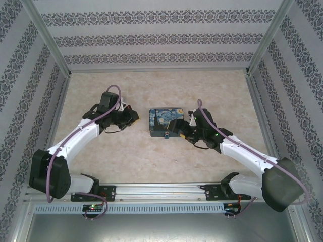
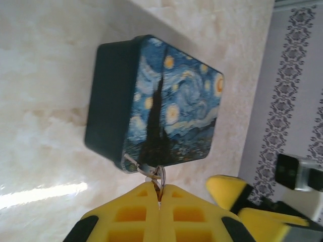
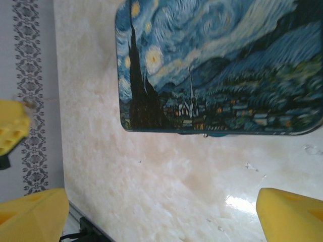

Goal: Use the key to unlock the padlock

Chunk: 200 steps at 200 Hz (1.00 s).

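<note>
Left end effector [image 2: 159,199] pinched shut on the thin dark grey metal key [image 2: 159,190]; the right end effector [image 3: 161,214], spread wide, should steady the small blue-bodied padlock [image 1: 166,134] at the near edge of the rounded-square starry-night box [image 1: 166,120] before insertion.

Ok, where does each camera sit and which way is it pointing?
Top external: above and behind the arm bases, looking down on the table; both arms show.
Left wrist: on the left arm, facing the starry box past its shut left claw, pinching what looks like the key.
Right wrist: on the right arm, looking down on the box lid; open right claw at the bottom corners.
Shared: all three see the box.
</note>
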{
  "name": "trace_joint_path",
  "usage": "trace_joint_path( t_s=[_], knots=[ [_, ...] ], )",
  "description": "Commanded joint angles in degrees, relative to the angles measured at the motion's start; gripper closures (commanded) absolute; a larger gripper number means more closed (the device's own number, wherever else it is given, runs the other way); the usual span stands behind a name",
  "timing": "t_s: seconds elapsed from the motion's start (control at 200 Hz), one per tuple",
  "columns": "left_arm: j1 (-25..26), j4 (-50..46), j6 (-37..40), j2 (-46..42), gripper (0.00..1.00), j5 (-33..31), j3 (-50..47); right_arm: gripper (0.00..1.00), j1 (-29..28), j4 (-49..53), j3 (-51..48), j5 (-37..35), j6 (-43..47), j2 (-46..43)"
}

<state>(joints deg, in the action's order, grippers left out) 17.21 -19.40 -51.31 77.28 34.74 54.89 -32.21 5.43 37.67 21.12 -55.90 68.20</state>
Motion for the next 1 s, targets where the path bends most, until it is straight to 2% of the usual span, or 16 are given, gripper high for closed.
trace_joint_path(
  t_s=[0.0,0.21,0.46,0.64,0.849,0.994],
  knots=[
    [1.2,2.5,1.0,3.1,1.00,3.8,3.7,0.05,-1.7,-2.6,1.8,-4.6,-4.2,1.7],
    [5.0,4.2,1.4,10.2,1.00,4.7,11.1,0.05,0.2,-2.2,0.5,-6.7,-8.0,0.0],
    [10.9,5.3,4.3,16.6,1.00,5.2,16.7,0.07,7.8,-7.7,-4.5,-2.2,-19.1,-5.3],
    [13.6,8.4,4.6,18.3,1.00,6.1,17.3,0.11,11.2,-9.2,-4.2,0.6,-26.7,-7.4],
    [16.5,12.2,3.5,19.2,1.00,5.8,17.5,0.15,11.4,-13.1,-2.1,5.8,-31.6,-3.3],
    [18.1,14.3,2.2,19.7,1.00,4.9,17.7,0.17,10.2,-16.1,-1.6,5.9,-33.7,-1.2]
  ],
)
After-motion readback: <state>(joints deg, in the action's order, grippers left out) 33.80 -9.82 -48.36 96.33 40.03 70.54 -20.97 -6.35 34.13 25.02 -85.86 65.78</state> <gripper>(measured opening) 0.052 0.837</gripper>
